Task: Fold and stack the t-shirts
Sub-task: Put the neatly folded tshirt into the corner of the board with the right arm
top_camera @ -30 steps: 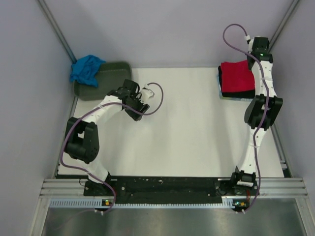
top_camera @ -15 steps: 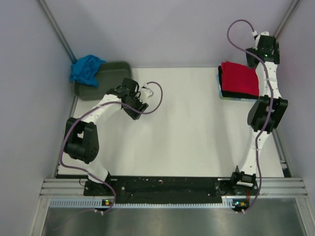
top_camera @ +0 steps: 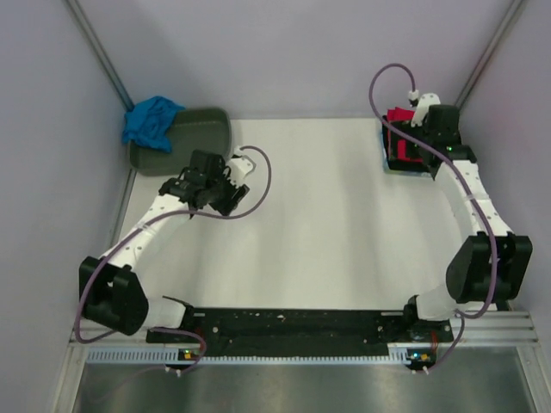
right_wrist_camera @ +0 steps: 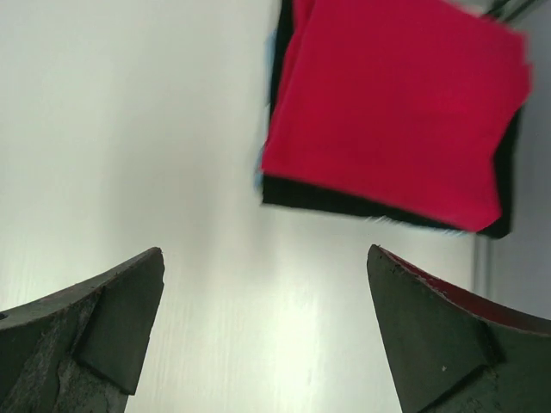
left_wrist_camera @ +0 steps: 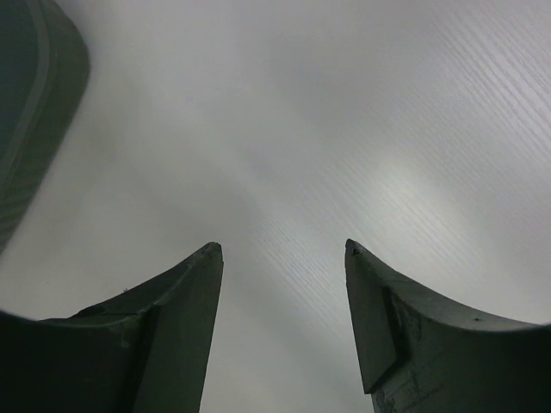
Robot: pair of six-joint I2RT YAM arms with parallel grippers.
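A folded red t-shirt point(right_wrist_camera: 396, 112) lies on top of a folded black t-shirt point(right_wrist_camera: 344, 202) at the table's far right corner, with a thin blue edge point(right_wrist_camera: 261, 176) showing beneath them. My right gripper point(right_wrist_camera: 265, 251) hangs open above bare table just short of this stack point(top_camera: 403, 151), holding nothing. The turquoise t-shirt point(top_camera: 153, 120) lies crumpled over the far left end of the tub. My left gripper point(top_camera: 222, 194) is open and empty over bare table point(left_wrist_camera: 284, 129), to the right of the tub.
The grey-green oval tub point(top_camera: 194, 133) sits at the far left corner; its rim point(left_wrist_camera: 34, 103) shows at the upper left of the left wrist view. Grey walls enclose the white table point(top_camera: 327, 224) on the left, back and right. A metal rail point(top_camera: 301, 331) runs along the near edge.
The right arm has swung from behind the stack to above it, covering much of the red shirt. The left arm's elbow has dropped toward the near edge and its gripper has shifted slightly left.
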